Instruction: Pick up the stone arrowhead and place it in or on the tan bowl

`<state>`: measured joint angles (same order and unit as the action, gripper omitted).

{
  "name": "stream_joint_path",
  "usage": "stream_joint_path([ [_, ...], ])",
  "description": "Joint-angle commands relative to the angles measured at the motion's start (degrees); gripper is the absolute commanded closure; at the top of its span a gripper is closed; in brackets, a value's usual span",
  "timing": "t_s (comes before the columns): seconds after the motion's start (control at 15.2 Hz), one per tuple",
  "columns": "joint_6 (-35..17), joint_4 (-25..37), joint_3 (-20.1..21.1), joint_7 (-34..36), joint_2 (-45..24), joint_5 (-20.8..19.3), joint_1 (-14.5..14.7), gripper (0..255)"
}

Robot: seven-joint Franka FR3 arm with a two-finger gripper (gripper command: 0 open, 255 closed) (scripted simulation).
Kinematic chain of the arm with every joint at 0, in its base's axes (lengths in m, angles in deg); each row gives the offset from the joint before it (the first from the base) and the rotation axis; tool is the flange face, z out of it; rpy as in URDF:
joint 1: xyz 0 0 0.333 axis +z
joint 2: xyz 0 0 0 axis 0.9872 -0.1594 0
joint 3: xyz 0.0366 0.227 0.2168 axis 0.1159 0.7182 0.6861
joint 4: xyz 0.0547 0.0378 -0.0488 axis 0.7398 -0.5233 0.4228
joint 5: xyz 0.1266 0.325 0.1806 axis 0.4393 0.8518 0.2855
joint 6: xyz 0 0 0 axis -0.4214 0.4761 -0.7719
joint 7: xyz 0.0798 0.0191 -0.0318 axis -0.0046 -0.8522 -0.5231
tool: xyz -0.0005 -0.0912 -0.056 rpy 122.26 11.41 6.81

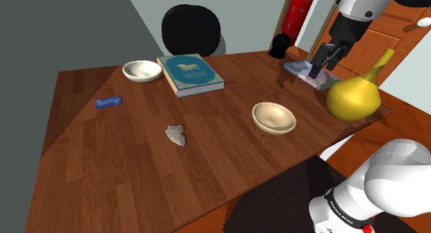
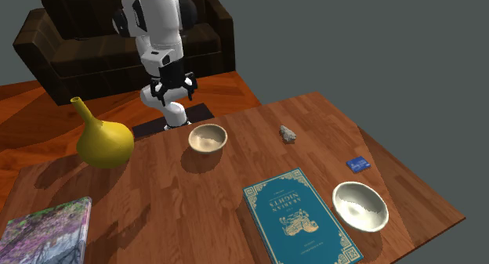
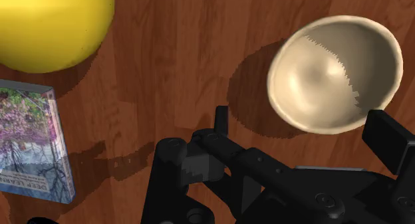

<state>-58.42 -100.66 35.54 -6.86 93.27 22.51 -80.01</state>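
Note:
The stone arrowhead [image 1: 177, 135] [image 2: 288, 133], a small grey chip, lies flat on the brown wooden table [image 1: 124, 169]. The tan bowl [image 1: 273, 118] [image 2: 208, 139] [image 3: 336, 73] stands upright and holds nothing, a short way from the arrowhead toward the shoulder view's right. My black gripper [image 1: 323, 62] [image 2: 174, 86] [image 3: 304, 126] hangs open well above the table, between the tan bowl and the yellow vase, far from the arrowhead. Nothing is between its fingers [image 3: 386, 136].
A yellow long-necked vase [image 1: 353, 95] [image 2: 104, 141] [image 3: 50, 23] and a flower-covered book [image 1: 311, 72] [image 3: 30, 143] sit close under the gripper. A teal book [image 1: 190, 73], a white bowl [image 1: 142, 70] and a small blue card [image 1: 108, 102] lie beyond the arrowhead.

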Motion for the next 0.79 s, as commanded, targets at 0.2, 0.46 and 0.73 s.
stream_joint_path([
  [0.2,-2.87,-1.04,3.06,3.58,-2.15,2.29,1.04,0],
  [0.46,-6.86,-1.51,7.13,8.23,-5.94,5.01,2.35,0],
  [0.73,-10.92,-0.89,11.2,12.78,-10.74,7.18,3.46,0],
])
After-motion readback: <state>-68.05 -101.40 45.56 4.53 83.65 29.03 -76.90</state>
